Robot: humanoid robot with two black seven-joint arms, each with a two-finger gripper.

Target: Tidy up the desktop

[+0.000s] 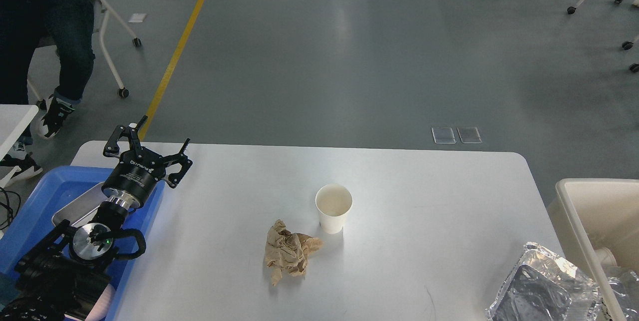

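The desktop (424, 196) is a large white tabletop with rounded corners. On it stand an upright empty white paper cup (333, 208) and, just left and nearer, a crumpled brown paper (288, 252). A crushed foil container (546, 288) lies at the near right corner. My left gripper (164, 134) is open and empty, raised over the desktop's far left corner, above the blue tray (37, 211). My right gripper is out of view.
A metal pan (75, 211) lies in the blue tray at the left. A beige bin (599, 211) with clear rubbish in it stands off the desktop's right edge. A small white side table (12, 119) and a standing person (45, 36) are at far left.
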